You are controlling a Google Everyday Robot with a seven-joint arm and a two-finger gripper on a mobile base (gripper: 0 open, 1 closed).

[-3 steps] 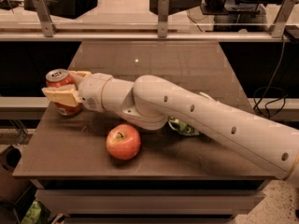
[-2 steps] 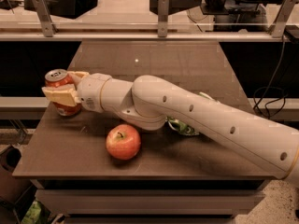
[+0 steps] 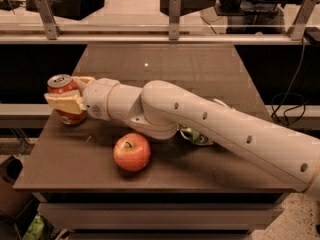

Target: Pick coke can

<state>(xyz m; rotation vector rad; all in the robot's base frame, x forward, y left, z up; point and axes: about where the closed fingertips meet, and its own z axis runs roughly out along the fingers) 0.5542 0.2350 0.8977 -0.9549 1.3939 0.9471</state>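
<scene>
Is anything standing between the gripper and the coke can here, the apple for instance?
Nothing visible does. The gripper is right at the coke can near the left edge of the table. The apple sits apart, nearer the front edge, out of the way.

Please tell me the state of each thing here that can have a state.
coke can: upright, on the table, between the jaws.
gripper: at the table's left side, jaws shut on the coke can.
apple: whole, resting free on the table.
green item: partly hidden behind the arm.
</scene>
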